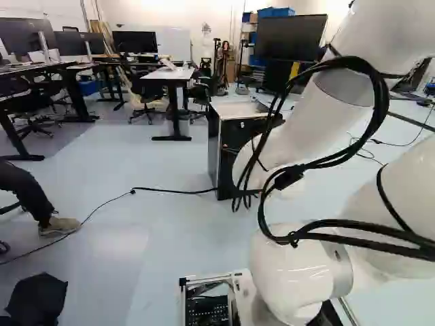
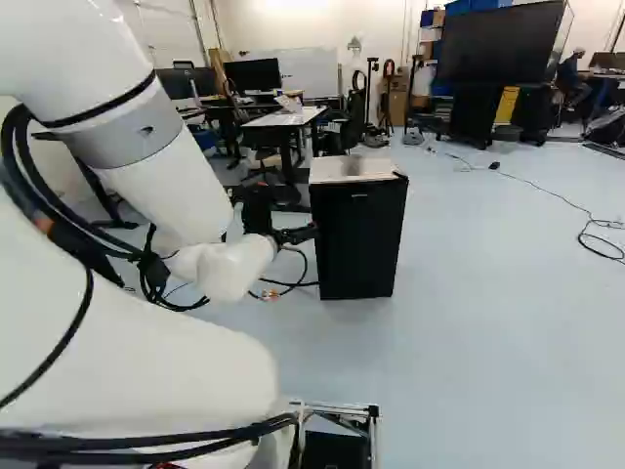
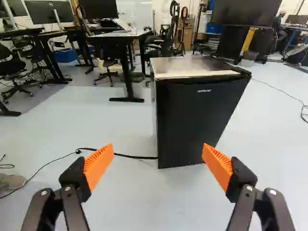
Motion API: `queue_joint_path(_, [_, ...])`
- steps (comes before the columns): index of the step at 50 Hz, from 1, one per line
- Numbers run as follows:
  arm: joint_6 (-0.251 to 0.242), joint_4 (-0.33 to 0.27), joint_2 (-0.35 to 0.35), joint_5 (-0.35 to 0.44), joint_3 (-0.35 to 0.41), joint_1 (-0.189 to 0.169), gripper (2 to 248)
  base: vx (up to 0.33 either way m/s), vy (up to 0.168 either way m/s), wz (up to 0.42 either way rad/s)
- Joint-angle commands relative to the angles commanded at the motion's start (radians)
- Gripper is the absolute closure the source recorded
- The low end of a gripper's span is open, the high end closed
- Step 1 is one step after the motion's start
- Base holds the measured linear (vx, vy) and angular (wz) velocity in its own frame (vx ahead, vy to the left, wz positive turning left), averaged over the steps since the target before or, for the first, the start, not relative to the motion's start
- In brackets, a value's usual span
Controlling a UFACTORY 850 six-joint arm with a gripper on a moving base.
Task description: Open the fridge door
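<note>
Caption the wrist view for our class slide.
An open gripper faces a closed black fridge standing on a pale floor.

1. Before the fridge (image 3: 202,115): open floor (image 3: 178,192) lies between its front and the gripper (image 2: 301,234), giving a straight way in; the parted fingers frame much of that front in the wrist view.
2. Right of the fridge: wide floor, with room for a hand to swing; a thin cable (image 2: 590,212) lies well apart.
3. Left of the fridge: floor too, but a black cord (image 3: 130,156) runs out from its foot, blocking only the lowest path.
4. Above the fridge: free air over its top.
5. Behind the fridge: passage is hindered by a table (image 3: 113,35) and chair (image 3: 167,41) to the left, a large screen (image 3: 245,10) to the right.
</note>
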State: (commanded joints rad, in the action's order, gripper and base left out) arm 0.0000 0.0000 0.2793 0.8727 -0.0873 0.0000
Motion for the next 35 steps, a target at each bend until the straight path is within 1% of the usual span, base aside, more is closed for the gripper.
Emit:
queue_joint_path(15, [0.0,0.0,-0.008,0.0,-0.007,0.0,3,0.0,0.0,0.0])
queue_joint_path(35, [0.0,0.0,-0.069,0.0,-0.059,0.0,3,0.0,0.0,0.0])
